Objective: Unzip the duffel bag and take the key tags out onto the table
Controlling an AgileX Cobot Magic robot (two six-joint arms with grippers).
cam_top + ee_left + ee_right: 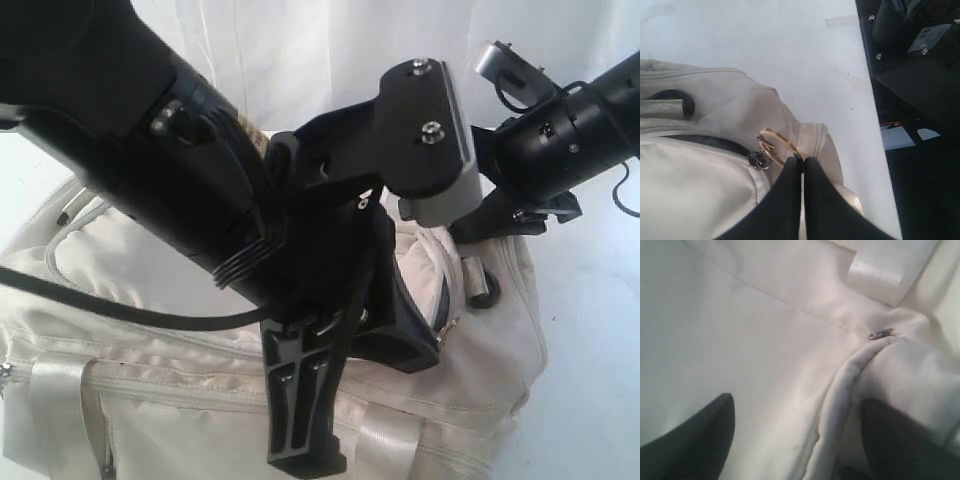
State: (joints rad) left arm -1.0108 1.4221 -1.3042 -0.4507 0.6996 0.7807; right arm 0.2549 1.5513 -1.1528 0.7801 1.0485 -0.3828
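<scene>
Left claw [802,167], left wrist view: both black fingers pressed together, closed on a gold ring [776,144] that hangs from the zip slider [759,160]. Slider sits at the end of the bag [690,200]; a dark strip runs along the zip line behind it. A black D-ring [670,95] with a grey strap through it lies further along the bag top. Bag rests on the white worktop [765,40], near its edge; a bit of tape [842,21] is stuck to the worktop beyond the bag. Right wrist view: right claw [797,400] open, fingers well apart over cream fabric. A rounded fold [840,400] of the bag rises between them, nearer one finger; cannot tell whether that finger touches it. A satin strap [890,270] lies past the fold, and a small metal piece [881,333] shows at the seam by the fold's end. Exterior view: left arm [180,150] fills the foreground and hides the middle of the bag. Right arm [570,140] comes in from the upper right and reaches down onto the bag top at its right end. Bag lies lengthwise on the worktop, satin straps on its near side.
</scene>
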